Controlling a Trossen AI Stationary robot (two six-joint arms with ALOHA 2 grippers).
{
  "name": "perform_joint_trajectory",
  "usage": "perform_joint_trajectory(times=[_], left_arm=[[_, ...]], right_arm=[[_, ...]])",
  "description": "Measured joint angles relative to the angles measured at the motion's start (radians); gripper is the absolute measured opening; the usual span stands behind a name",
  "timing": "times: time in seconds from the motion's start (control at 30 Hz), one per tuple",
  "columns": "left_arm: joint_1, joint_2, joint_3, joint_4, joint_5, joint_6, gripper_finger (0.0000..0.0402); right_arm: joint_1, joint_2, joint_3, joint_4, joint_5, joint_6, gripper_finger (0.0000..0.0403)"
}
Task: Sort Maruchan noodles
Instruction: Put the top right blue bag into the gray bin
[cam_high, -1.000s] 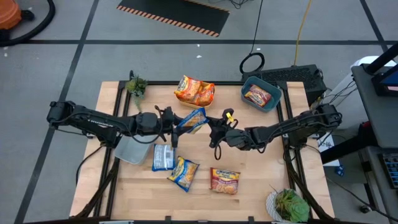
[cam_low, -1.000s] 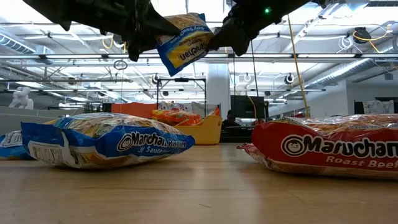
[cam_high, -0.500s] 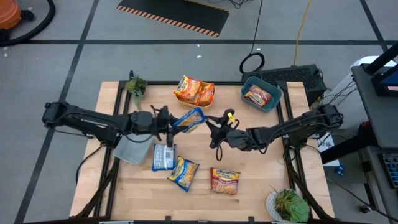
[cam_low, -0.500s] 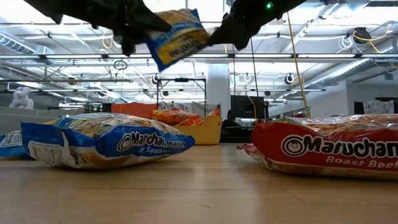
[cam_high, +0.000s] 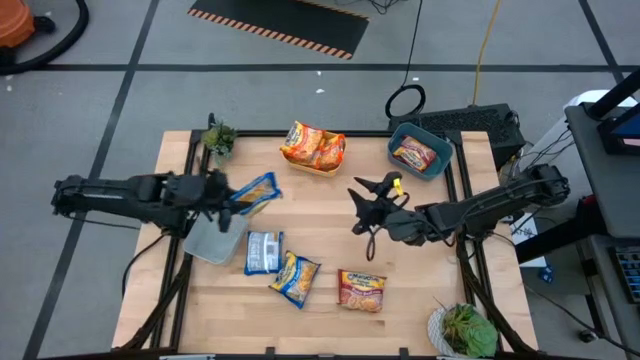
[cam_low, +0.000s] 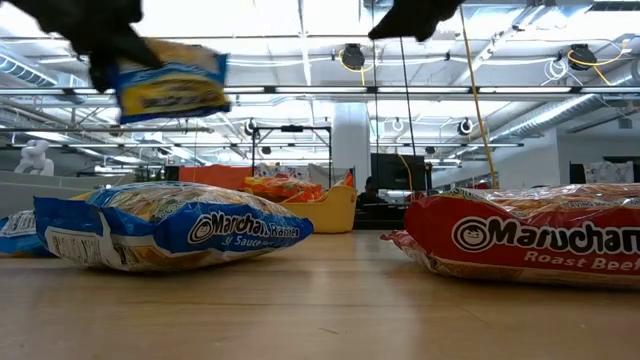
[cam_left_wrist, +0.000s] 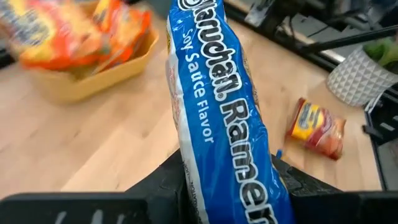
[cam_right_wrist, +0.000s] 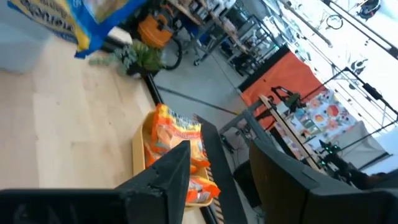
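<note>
My left gripper (cam_high: 231, 196) is shut on a blue-and-yellow Maruchan packet (cam_high: 256, 190), high above the table's left part, by the far corner of the grey bin (cam_high: 207, 243). The low view shows this packet (cam_low: 170, 85) in the air. My right gripper (cam_high: 362, 196) hangs open and empty over the table's middle right. Three packets lie flat on the wood: a silver-grey one (cam_high: 263, 251), a blue-and-yellow one (cam_high: 295, 277) and a red-brown one (cam_high: 361, 289). Orange packets fill the yellow bin (cam_high: 300, 165); a red one lies in the teal bin (cam_high: 437, 165). My left gripper pinches the blue-and-yellow packet between its two fingers (cam_left_wrist: 166, 182) by the packet's left end (cam_left_wrist: 214, 177). The fingers come slanting down from the table's left. The packet is lifted clear and sticks out past the fingertips toward the table's right, standing on edge.
A small plant (cam_high: 219, 138) stands at the far left corner and a potted plant (cam_high: 465, 330) at the near right corner. In the low view the blue packet (cam_low: 170, 235) and the red packet (cam_low: 530, 240) lie close to the near edge, with bare wood between them.
The packet hung between both grippers over the table's middle. My left gripper has carried it toward the table's left edge, to the grey bin's far corner. My right gripper has drawn back toward the table's right and stands apart from the packet.
</note>
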Motion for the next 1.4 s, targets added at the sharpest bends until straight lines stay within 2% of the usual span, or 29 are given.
perform_joint_trajectory(times=[0.13,0.27,0.5,0.67,0.9,1.13,1.4], left_arm=[[-0.009,-0.13,0.0,-0.19,0.0,-0.039,0.012],[-0.023,-0.229,0.001,-0.35,0.035,0.02,0.012],[-0.052,-0.27,0.0,-0.504,0.079,-0.057,0.012],[-0.054,-0.24,0.0,-0.61,0.078,-0.245,0.012],[-0.054,-0.164,0.002,-0.613,0.093,-0.407,0.012],[-0.054,-0.064,0.002,-0.612,0.086,-0.443,0.012],[-0.054,0.047,0.002,-0.611,0.087,-0.407,0.012]], right_arm=[[0.014,-0.027,0.0,-0.004,0.0,0.002,0.0159],[0.017,-0.032,0.0,-0.007,-0.001,0.002,0.0159],[0.017,-0.031,0.0,-0.008,-0.005,0.013,0.016],[0.021,-0.031,0.0,-0.008,-0.005,0.017,0.016],[0.021,-0.031,-0.021,-0.01,-0.006,0.017,0.016],[0.021,-0.031,-0.023,-0.007,-0.006,0.015,0.016],[0.021,-0.031,-0.023,-0.007,-0.006,0.015,0.016]])
